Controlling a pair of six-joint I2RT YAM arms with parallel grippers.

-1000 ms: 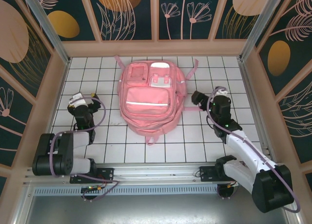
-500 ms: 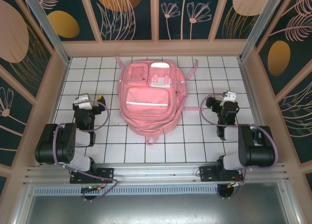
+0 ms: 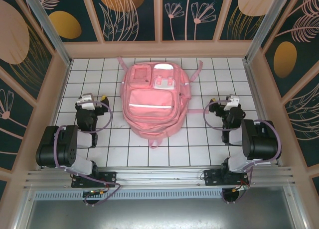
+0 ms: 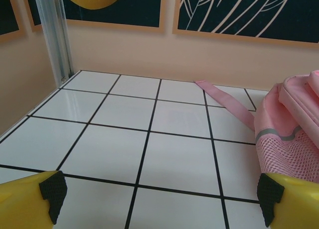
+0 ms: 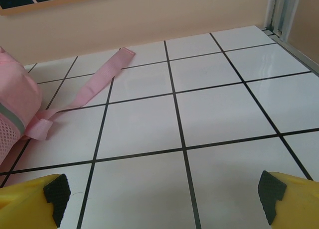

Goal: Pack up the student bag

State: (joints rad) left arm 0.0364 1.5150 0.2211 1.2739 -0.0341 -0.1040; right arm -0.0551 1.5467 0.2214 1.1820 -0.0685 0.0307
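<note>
Lying flat on the white-tiled worktop (image 3: 199,144), top external view: student bag (image 3: 152,97), front face up. Large, pink fabric. Two small pockets sit on the half toward the far wall, and a wider pocket below them carries silvery stripes. Loose pink straps trail from both far corners of the bag, with a small loop at its near end. Left fingers (image 3: 103,98) stand off the bag's left edge, near it but not touching. Right fingers (image 3: 213,105) stand off the bag's right edge with a wider gap. Both pairs are spread apart and hold nothing.

Left wrist view: left fingers (image 4: 291,201), yellow with black pads, are set wide at the bottom corners, bare tiles between them. The student bag (image 4: 299,97) lies ahead of the right-hand finger, showing a mesh side pocket (image 4: 294,157) with a grey band. One strap (image 4: 224,102) runs from the bag toward the wall.

Right wrist view: right fingers (image 5: 30,196) are likewise wide and empty. The student bag (image 5: 17,97) lies ahead of the left-hand finger. A flat strap (image 5: 94,84) extends from the bag across the tiles.
</note>
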